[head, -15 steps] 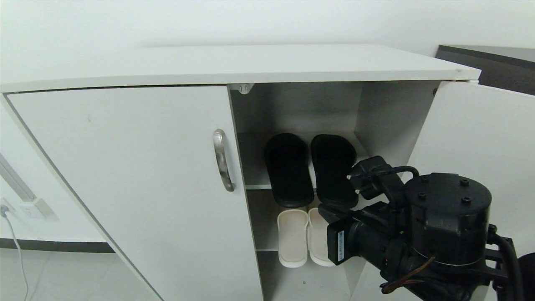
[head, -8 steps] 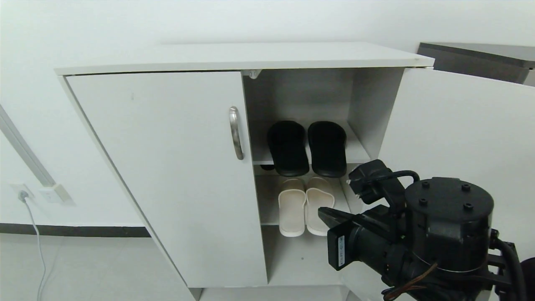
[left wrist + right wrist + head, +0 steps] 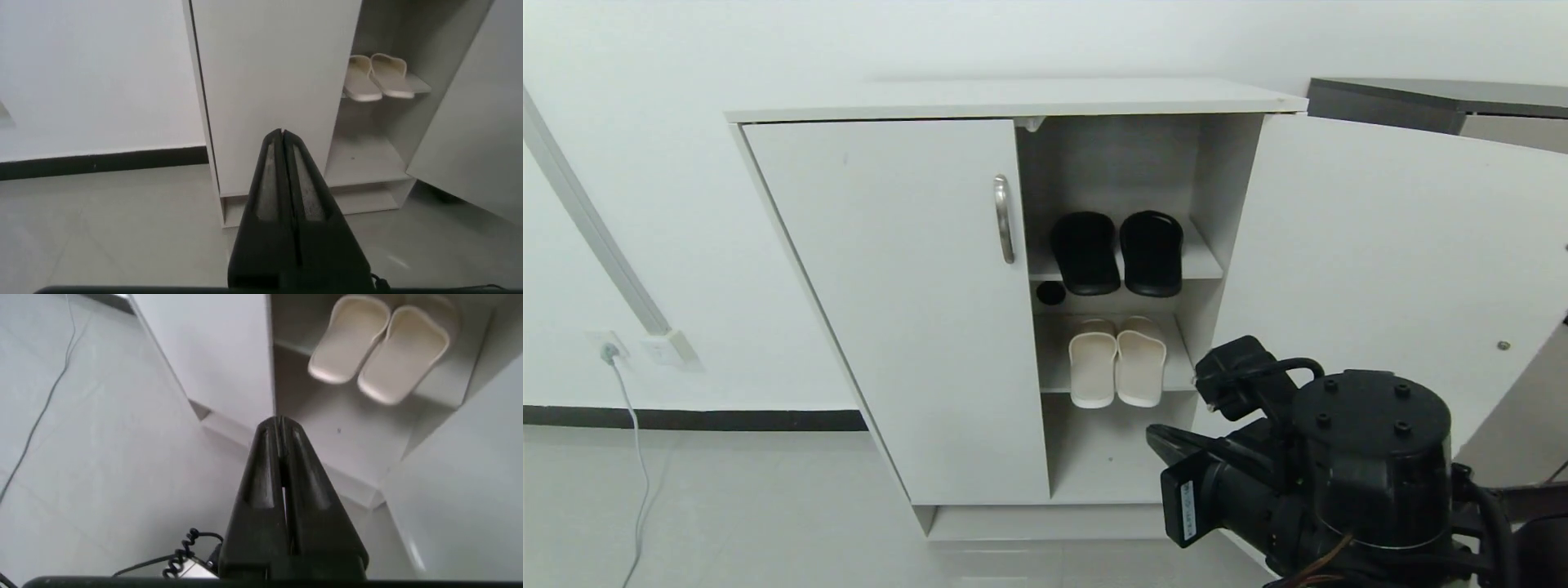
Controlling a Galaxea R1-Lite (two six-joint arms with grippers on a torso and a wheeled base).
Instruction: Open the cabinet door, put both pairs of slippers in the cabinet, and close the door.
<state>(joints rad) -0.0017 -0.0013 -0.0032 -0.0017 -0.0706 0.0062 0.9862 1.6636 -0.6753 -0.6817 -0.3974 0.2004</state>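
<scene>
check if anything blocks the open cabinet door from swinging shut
Possibly. The white slippers and black slippers overhang their shelf fronts, and the right gripper sits before the opening, in the likely swing of the open door.

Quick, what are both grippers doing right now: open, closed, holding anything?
Left gripper: closed, holding nothing.
Right gripper: closed, holding nothing.

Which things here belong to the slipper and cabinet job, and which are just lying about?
Job: cabinet; its open right door; black slippers on the upper shelf; white slippers on the shelf below.
Just about: wall socket; slanted wall strip; dark-topped unit beyond the open door.
</scene>
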